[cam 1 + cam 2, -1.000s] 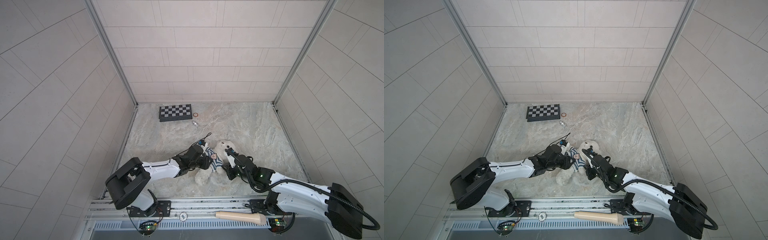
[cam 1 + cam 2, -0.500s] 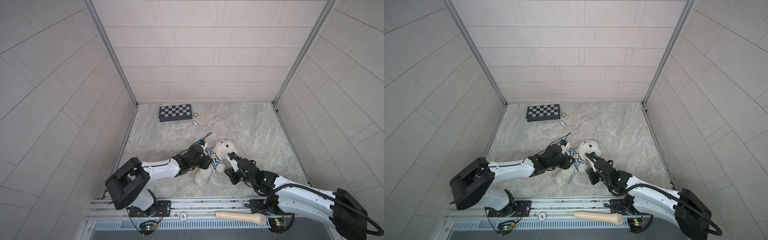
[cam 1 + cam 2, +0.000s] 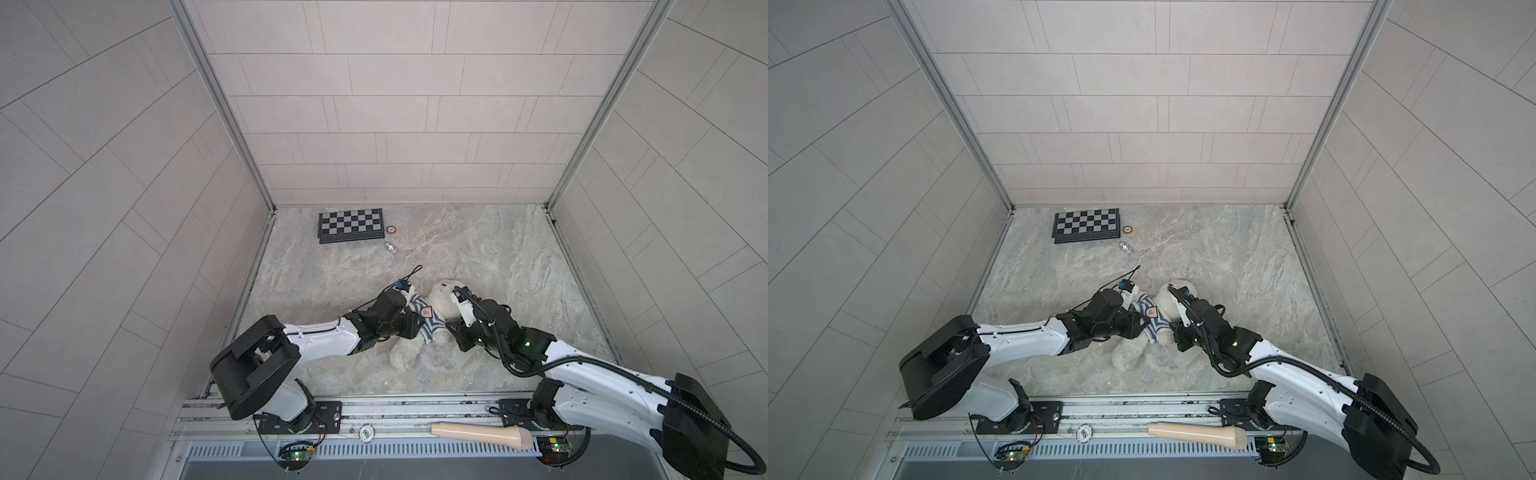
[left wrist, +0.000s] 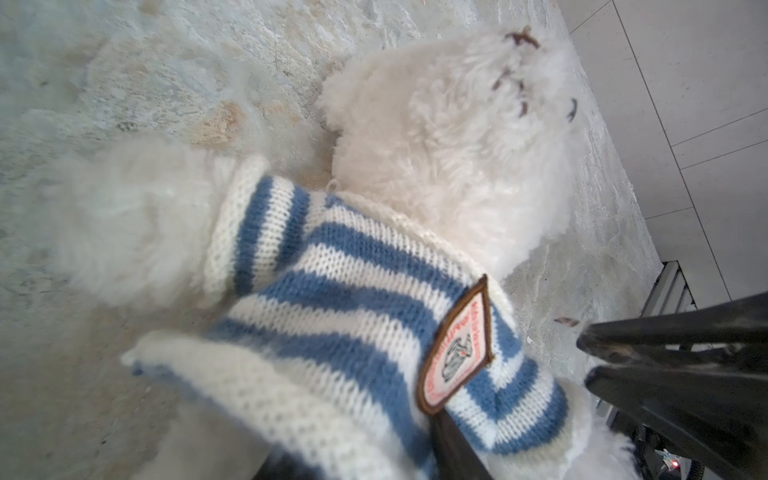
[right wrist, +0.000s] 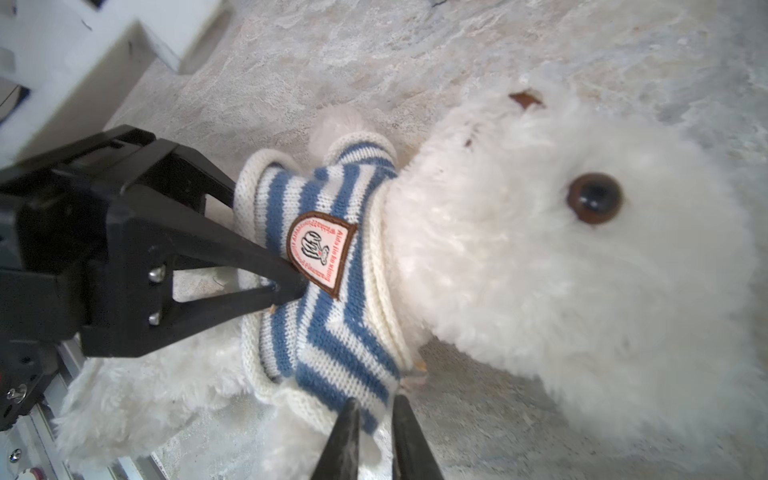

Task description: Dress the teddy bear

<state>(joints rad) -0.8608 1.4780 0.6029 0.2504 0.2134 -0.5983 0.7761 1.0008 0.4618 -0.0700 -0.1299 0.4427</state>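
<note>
Dressed: the teddy bear (image 5: 540,270), lying near-centre on the surface (image 3: 498,257), has the striped sweater (image 5: 332,332) over its head and both arms, pulled down over the torso, with the left pincer (image 5: 291,286) pinching its hem and the right pincer (image 5: 376,399) almost pressed together beside it, holding nothing.

White arms (image 3: 320,340), black joints (image 3: 253,370), cables (image 3: 598,363)

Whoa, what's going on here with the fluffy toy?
Two robot arms are dressing a white teddy bear that lies on the table. A blue-and-white striped sweater is over its head and both arms, pulled down over the torso. The left gripper pinches the sweater beside its patch; the right gripper is beside the sleeve, holding nothing.
</note>
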